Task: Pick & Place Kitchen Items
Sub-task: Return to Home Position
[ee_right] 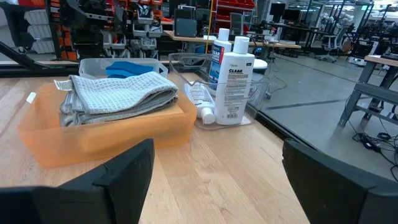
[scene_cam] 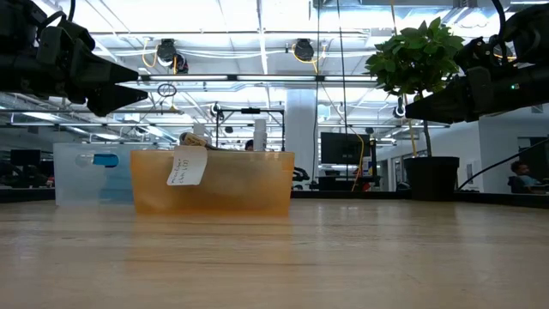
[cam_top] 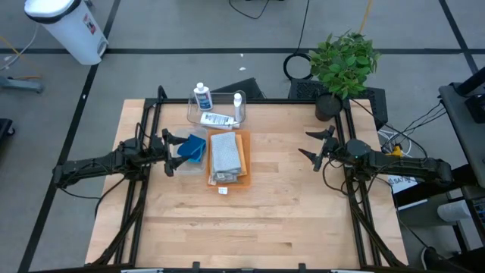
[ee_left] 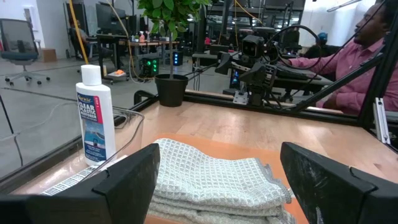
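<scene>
The left jaws hang wide apart and empty over the left of the tabletop (cam_top: 265, 227), just left of the blue sponges (cam_top: 195, 146); the right jaws, also apart and holding nothing, hover over the right side, well clear of the items; three white bottles (cam_top: 201, 98) are in the clear tub (cam_top: 223, 102) at the far edge, two upright, one lying; just nearer, a folded grey cloth (cam_top: 226, 154) lies in an orange bin (ee_right: 112, 137).
</scene>
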Controlling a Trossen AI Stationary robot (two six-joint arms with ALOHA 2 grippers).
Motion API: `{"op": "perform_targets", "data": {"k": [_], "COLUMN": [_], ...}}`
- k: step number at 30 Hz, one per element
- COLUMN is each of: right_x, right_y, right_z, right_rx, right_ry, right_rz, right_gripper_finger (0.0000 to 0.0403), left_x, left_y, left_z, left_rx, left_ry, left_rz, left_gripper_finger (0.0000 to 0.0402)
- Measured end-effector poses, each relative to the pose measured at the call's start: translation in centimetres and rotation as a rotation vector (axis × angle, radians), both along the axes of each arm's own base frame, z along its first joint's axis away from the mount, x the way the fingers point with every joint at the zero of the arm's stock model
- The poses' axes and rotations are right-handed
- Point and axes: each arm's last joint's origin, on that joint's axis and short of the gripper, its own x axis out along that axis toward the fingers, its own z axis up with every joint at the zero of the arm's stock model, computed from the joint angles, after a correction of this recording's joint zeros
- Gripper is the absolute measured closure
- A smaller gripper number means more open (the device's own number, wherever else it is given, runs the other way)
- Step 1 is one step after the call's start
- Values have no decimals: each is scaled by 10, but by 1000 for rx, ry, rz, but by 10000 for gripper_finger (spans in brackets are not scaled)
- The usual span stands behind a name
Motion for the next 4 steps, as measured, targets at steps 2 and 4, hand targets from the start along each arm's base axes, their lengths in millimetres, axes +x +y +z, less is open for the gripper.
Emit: {"op": "perform_targets", "data": {"k": [2, 4], "right_x": [0, 0], "right_y": [0, 0], "right_z": [0, 0], "right_rx": [0, 0], "right_ry": [0, 0], "right_rz": [0, 0], "right_gripper_finger": [80, 80], "left_x": [0, 0], "left_y": [0, 0], "left_z": [0, 0], "left_rx": [0, 0], "left_ry": [0, 0], "left_rz": [0, 0], "left_gripper_finger": [64, 64]}}
